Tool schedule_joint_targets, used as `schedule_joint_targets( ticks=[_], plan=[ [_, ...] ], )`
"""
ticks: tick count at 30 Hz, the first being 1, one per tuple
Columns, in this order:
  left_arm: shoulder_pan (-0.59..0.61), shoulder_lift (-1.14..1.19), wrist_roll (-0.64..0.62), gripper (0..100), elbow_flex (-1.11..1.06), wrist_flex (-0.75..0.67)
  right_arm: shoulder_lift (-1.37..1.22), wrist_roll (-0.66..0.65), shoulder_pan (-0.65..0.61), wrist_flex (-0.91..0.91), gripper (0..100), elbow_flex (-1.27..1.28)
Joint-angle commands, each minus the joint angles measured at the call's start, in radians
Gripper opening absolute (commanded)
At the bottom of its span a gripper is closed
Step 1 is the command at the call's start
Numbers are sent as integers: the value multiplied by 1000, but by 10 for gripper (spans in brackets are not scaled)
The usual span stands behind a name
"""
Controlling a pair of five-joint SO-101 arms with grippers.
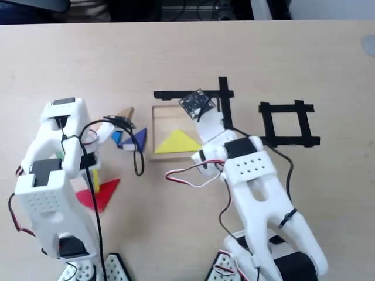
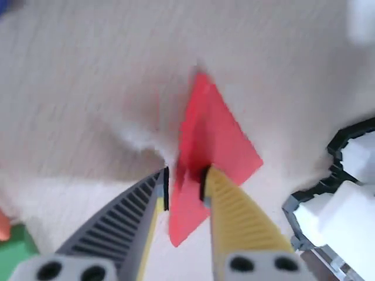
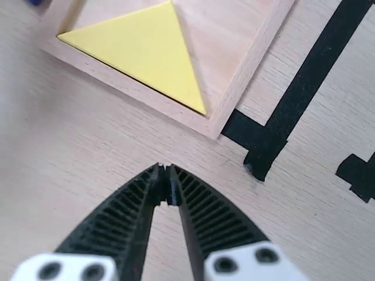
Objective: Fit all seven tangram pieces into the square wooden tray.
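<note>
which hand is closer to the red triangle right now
Left. The left hand is clamped on the red triangle itself. The right hand is shut and empty over the table, just off a corner of the wooden tray, away from that piece.

Wooden tray (image 1: pixel 154 126) right side hidden under the right arm (image 1: pixel 252 170), red triangle (image 1: pixel 102 196) partly covered by the left arm (image 1: pixel 53 175), green piece (image 2: pixel 12 253) cut off at edge.

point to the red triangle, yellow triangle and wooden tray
red triangle (image 2: pixel 215 137), left wrist view, middle of its face
yellow triangle (image 3: pixel 146 50), right wrist view, middle of its face
wooden tray (image 3: pixel 246 70), right wrist view, its rim
</note>
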State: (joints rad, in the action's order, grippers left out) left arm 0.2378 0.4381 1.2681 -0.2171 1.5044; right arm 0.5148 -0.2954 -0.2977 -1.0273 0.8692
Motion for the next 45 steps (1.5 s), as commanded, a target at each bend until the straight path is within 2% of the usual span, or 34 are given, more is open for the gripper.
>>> schedule_joint_targets(
  ticks=[1,7,13,17,21,24,28,33,38,42,45],
  plan=[
    [-13,9,-12,29,79,-9,27,-8,-15,11,11,-2],
    [-1,-150,-74,28,142,0,27,-8,-15,14,11,-2],
    [-1,-413,-72,29,-5,0,28,-8,-25,8,11,-8],
    [53,-554,-78,29,-108,0,42,-8,-121,6,11,-28],
    [173,-655,-118,30,-171,-32,68,-6,-272,14,11,-48],
    [246,-654,-181,30,-239,-160,13,-6,-350,6,11,-133],
    [320,-594,-222,30,-335,-325,-154,-5,-385,-9,11,-266],
    [437,-540,-222,30,-340,-351,-383,-6,-497,0,11,-358],
    [661,-539,-279,30,-340,-365,-553,-57,-586,0,11,-506],
    [878,-528,-377,30,-352,-473,-680,-129,-623,0,13,-621],
    [990,-529,-387,30,-400,-526,-766,-175,-649,-6,75,-707]
  ],
)
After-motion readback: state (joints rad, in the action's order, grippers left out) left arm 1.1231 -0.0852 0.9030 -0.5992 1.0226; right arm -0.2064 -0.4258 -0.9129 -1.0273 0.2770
